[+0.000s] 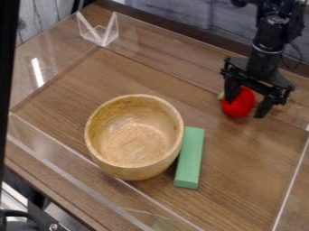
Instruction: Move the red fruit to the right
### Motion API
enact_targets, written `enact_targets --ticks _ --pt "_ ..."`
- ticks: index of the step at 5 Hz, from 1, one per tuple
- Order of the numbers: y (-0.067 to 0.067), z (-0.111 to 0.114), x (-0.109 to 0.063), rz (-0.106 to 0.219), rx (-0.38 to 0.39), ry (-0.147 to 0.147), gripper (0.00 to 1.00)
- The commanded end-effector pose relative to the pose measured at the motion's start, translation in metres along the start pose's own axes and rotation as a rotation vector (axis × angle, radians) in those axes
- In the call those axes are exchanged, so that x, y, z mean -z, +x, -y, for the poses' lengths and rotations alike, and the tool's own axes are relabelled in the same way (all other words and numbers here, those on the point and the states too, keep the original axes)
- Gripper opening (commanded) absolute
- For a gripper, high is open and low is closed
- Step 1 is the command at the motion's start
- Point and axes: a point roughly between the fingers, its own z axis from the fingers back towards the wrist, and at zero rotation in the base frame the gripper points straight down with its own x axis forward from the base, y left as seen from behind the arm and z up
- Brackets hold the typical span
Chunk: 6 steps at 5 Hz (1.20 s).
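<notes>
Table [229,171]: wood-grain top, fenced by a low clear wall along its edges.

Bowl [134,135]: round, wooden, nothing in it, left of centre. Largest loose item here.

Arm [273,32]: black, comes down from the top right, pointing straight down at the table.

Block [190,156]: green, oblong, flat on the table, touching or just beside the bowl's right side; long axis runs toward and away from the viewer.

Gripper [254,94]: black, at the far right, jaws spread wide and standing either side of the fruit. It appears to clasp nothing; whether a finger touches the fruit, I cannot tell.

Fruit [238,105]: red, small, round, on the table at the right, well apart from bowl and block. It sits directly under the gripper, between the fingers, a shade toward the one on the picture's left. Being round, it offers no long axis to square up to.

Judgement: the fruit lies far to the right, seemingly about to be grasped, so the move looks only just begun.
</notes>
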Motion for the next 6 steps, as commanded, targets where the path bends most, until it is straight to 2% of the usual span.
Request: enact_targets --ticks 1,3,5,6 --pt "0.01 -0.021 -0.013 0.069 -0.014 0.015 1.0" --pt "0.008 -0.036 -0.047 0.07 -0.149 0.011 1.0" --pt "0.011 -0.024 -0.059 0.078 -0.119 -0.004 1.0" --pt "0.012 -0.028 -0.054 0.077 -0.124 -0.006 1.0"
